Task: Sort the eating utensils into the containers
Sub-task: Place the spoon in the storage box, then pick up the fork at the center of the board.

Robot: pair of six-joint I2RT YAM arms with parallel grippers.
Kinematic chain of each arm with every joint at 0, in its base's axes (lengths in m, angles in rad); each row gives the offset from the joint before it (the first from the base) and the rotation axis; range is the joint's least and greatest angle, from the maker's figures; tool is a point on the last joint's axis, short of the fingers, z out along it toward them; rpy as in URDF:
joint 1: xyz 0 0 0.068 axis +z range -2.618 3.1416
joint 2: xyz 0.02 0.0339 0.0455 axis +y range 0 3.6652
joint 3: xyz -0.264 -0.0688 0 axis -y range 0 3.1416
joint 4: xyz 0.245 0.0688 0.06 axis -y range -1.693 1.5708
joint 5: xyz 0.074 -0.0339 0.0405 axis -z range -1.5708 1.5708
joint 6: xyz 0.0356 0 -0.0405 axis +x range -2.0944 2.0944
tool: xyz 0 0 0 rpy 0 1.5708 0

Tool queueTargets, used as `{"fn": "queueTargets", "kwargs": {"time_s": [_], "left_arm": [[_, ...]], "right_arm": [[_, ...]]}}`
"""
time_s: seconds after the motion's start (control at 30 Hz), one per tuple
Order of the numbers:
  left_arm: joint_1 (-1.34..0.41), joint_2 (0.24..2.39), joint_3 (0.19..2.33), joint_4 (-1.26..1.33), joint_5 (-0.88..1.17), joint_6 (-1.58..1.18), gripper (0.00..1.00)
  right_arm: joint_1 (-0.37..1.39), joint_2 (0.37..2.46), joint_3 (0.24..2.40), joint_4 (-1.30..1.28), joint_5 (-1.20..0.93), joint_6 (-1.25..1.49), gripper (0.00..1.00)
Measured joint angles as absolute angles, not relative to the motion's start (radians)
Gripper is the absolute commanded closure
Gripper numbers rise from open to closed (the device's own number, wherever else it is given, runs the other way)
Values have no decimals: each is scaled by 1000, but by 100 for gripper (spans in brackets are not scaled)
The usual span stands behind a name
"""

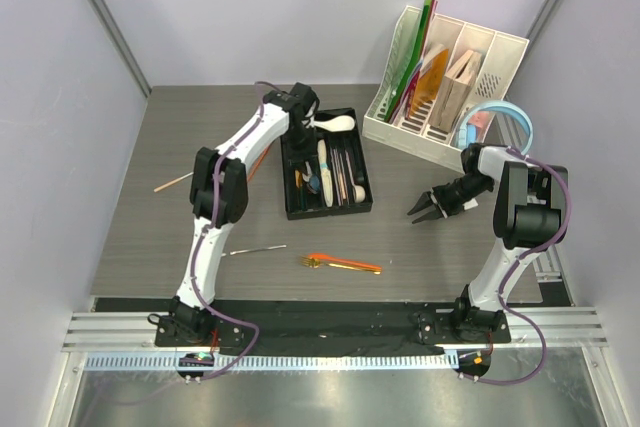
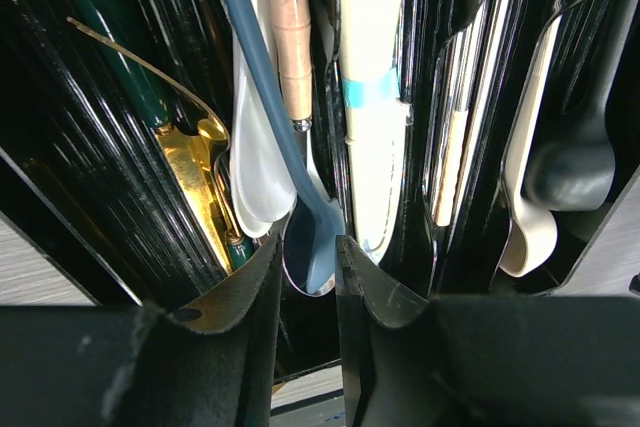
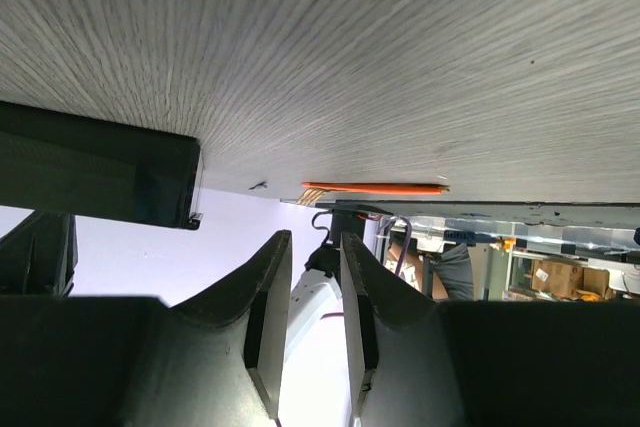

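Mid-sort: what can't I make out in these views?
- Left wrist view: blue spoon sits bowl-first at the left pincer; gripped or free, unclear.
- Top view: that pincer hidden under its wrist, over the black tray.
- Top view: thin steel piece too small to identify.
- Right wrist view: orange utensil, distant sliver, type unclear.

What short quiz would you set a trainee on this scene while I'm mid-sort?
1. Which gripper hangs over the shallow black compartmented plastic tray: A left, B right, C neither?
2. True or false: the orange-handled fork lies inside the tray.
3. What lies directly below the left gripper?
Key: 1 A. 2 False: it lies on the grey wood-grain table, between the tray and the arms' bases. 3 A long-handled blue spoon, lying in the tray.
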State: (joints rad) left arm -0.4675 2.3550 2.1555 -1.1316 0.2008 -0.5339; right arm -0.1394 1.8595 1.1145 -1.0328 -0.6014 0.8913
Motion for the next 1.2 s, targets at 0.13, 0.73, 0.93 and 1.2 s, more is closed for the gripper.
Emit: {"fn": "queueTargets", "kwargs": {"time_s": [0.13,0.73,0.93,1.2], "left_arm": [[-462,2355,2156,-1131,201,-534,71],[-470,1802,1722,-1187,91,-504,66],[-481,1641,1441,-1201,59,-483,67],[-552,1587,1238,-1205,51,-449,66]], "right_arm": [[-139,1860,1114,-1032,-601,891,68],[-139,1870,1205,-1075,-576,855,68],[-139,1886,1325,-1131,-516,777,68],[-122,1885,1317,-1145,-498,735,67]]}}
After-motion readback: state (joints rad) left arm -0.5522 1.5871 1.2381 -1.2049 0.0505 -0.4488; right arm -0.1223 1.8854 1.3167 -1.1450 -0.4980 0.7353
